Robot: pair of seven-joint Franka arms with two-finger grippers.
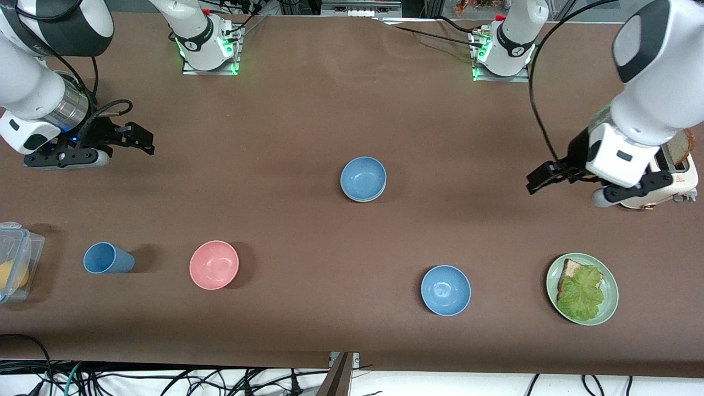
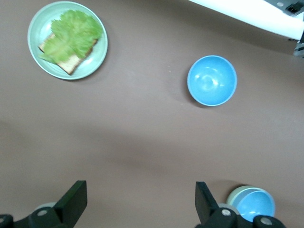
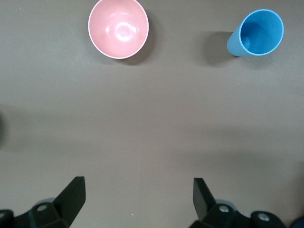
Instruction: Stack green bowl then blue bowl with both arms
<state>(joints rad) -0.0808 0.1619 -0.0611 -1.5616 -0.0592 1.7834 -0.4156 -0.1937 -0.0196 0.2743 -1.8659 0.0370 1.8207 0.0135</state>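
Observation:
Mid-table, the dull blue bowl [image 1: 363, 177] sits nested inside the green bowl [image 1: 362, 200], of which only a pale rim shows beneath it. The left wrist view shows the same stack, the blue bowl [image 2: 255, 205] inside the green bowl [image 2: 236, 194]. My left gripper [image 1: 542, 179] hangs open and empty over bare table toward the left arm's end, beside the toaster; its fingers [image 2: 76, 199] stand wide apart. My right gripper [image 1: 140, 137] hangs open and empty over bare table at the right arm's end, its fingers [image 3: 73, 195] also wide.
A brighter sky-blue bowl [image 1: 445, 290] and a green plate [image 1: 609, 308] with bread and lettuce lie nearer the camera. A pink bowl [image 1: 214, 264], a blue cup [image 1: 107, 258] and a clear plastic box [image 1: 16, 258] lie toward the right arm's end. A white toaster [image 1: 679, 176] stands under the left arm.

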